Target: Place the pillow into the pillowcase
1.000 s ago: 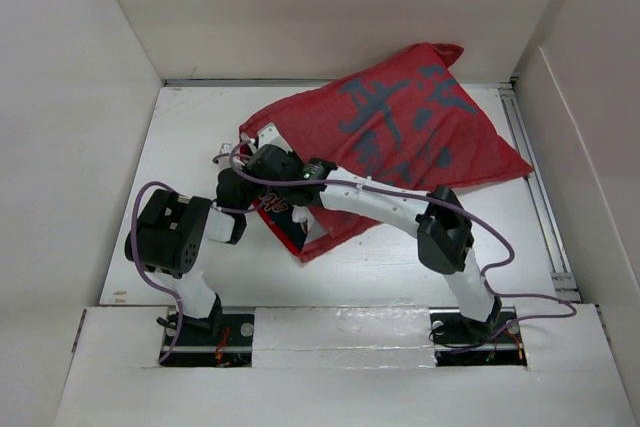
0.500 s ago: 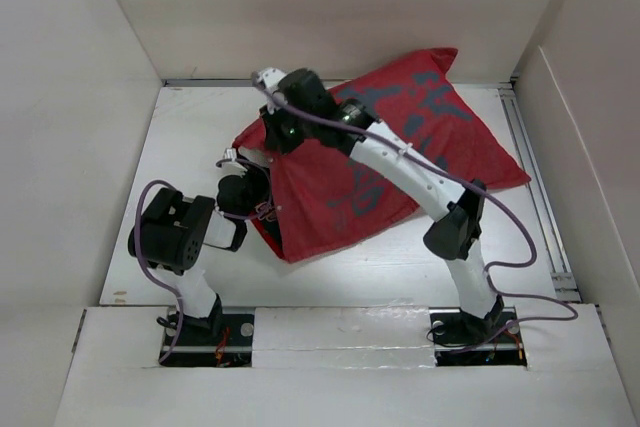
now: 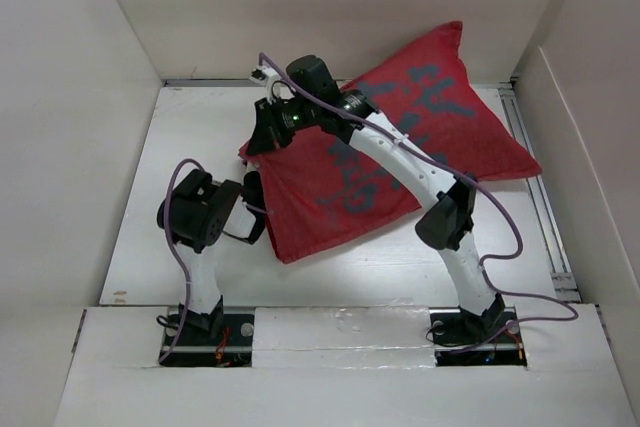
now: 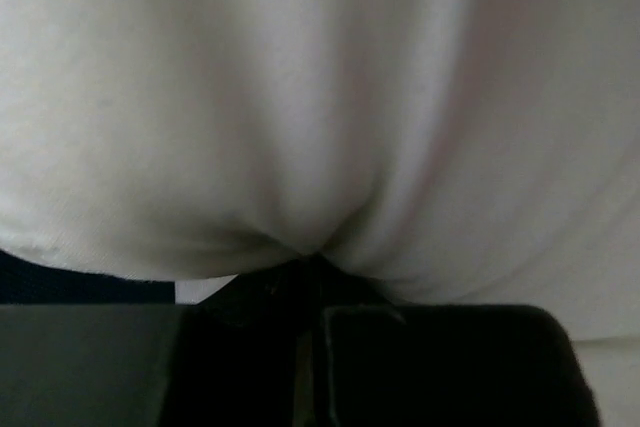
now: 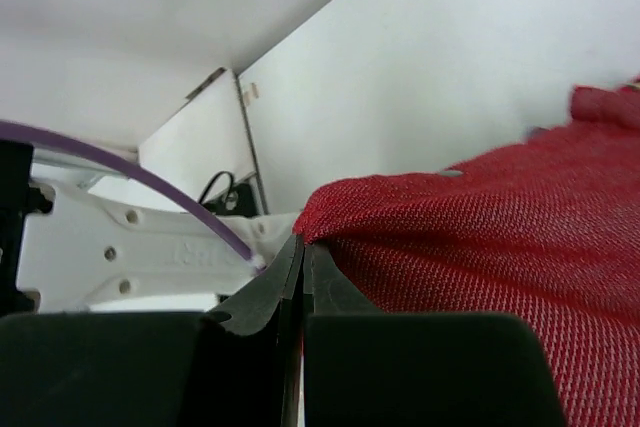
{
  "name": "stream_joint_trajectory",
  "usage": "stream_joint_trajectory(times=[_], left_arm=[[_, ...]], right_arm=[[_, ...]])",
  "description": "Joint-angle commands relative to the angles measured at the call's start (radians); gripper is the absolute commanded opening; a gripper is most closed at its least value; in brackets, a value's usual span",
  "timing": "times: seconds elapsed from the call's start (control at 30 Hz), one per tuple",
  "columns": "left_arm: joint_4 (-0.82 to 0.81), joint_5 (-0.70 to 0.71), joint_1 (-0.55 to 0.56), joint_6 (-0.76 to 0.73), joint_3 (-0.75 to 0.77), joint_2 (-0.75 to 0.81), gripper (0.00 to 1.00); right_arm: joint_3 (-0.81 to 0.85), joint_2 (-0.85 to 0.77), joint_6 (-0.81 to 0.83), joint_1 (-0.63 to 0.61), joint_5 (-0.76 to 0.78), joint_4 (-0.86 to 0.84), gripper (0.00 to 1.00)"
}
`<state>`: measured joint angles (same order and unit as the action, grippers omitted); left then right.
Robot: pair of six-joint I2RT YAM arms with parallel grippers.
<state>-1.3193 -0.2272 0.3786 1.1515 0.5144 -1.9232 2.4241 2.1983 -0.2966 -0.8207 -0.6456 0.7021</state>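
from overhead i see the pillowcase (image 3: 420, 147) lying plump and rounded on the white desk (image 3: 190, 147). 1 corner leans on the back wall (image 3: 330, 17) and another points toward the right side rail. its faded dark characters face up. the right arm stretches across the red cloth to its upper left edge. on that wrist camera the right claw (image 5: 300, 252) is clenched, with a fold of the red weave pinched at its tips and lifted off the desk.

the left arm sits at the left, and its wrist reaches in at the case's lower left edge, where the red cloth covers the claw tips in the overhead view. on its own camera the left claw (image 4: 305, 272) is clenched on the pillow (image 4: 300, 97). white fabric puckers into a crease right where the 2 fingers meet, and it fills nearly the whole view.

the pillow is inside the pillowcase, which hides it from above. i cannot tell how far in it sits.
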Motion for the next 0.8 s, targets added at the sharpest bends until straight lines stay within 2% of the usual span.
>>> stream_joint_trajectory(times=[0.0, 0.1, 0.13, 0.2, 0.23, 0.27, 0.4, 0.53, 0.6, 0.63, 0.67, 0.73, 0.77], left_arm=[[-0.537, -0.003, 0.072, -0.006, 0.082, -0.025, 0.00], [-0.549, 0.012, 0.072, 0.007, 0.108, -0.103, 0.00], [-0.549, -0.001, 0.072, 0.016, 0.130, -0.118, 0.00], [-0.578, -0.024, 0.048, 0.028, 0.130, -0.131, 0.00], [-0.596, -0.024, 0.033, 0.042, 0.093, -0.131, 0.00], [-0.618, -0.024, 0.022, 0.042, 0.061, -0.111, 0.00], [-0.558, 0.005, -0.061, 0.042, -0.089, 0.024, 0.00], [-0.428, -0.021, -0.105, 0.033, -0.128, 0.107, 0.00], [-0.350, -0.011, -0.132, 0.066, -0.175, 0.134, 0.18], [-0.293, 0.014, -0.154, 0.092, -0.194, 0.156, 0.18], [-0.127, 0.063, -0.167, 0.118, -0.207, 0.227, 0.18], [-0.013, 0.135, -0.167, 0.108, -0.272, 0.329, 0.21], [0.087, 0.175, -0.167, 0.096, -0.272, 0.457, 0.22]], right_arm=[[0.079, 0.020, -0.094, -0.107, -0.226, -0.170, 0.00], [0.089, -0.003, -0.107, -0.117, -0.267, -0.182, 0.00], [0.054, -0.023, -0.107, -0.101, -0.237, -0.196, 0.00], [-0.151, -0.095, -0.063, -0.071, -0.160, -0.217, 0.00], [-0.242, -0.112, -0.062, -0.016, -0.143, -0.281, 0.00], [-0.411, -0.124, -0.062, 0.015, -0.143, -0.318, 0.00], [-0.659, -0.137, -0.062, 0.101, -0.132, -0.487, 0.00], [-0.613, -0.077, -0.072, 0.101, -0.172, -0.512, 0.00], [-0.574, -0.066, -0.084, 0.075, -0.183, -0.523, 0.00], [-0.545, -0.055, -0.099, 0.075, -0.183, -0.523, 0.00], [-0.530, -0.055, -0.113, 0.066, -0.183, -0.535, 0.00], [-0.488, -0.046, -0.124, 0.066, -0.183, -0.535, 0.00], [-0.475, -0.034, -0.124, 0.066, -0.183, -0.535, 0.00]])
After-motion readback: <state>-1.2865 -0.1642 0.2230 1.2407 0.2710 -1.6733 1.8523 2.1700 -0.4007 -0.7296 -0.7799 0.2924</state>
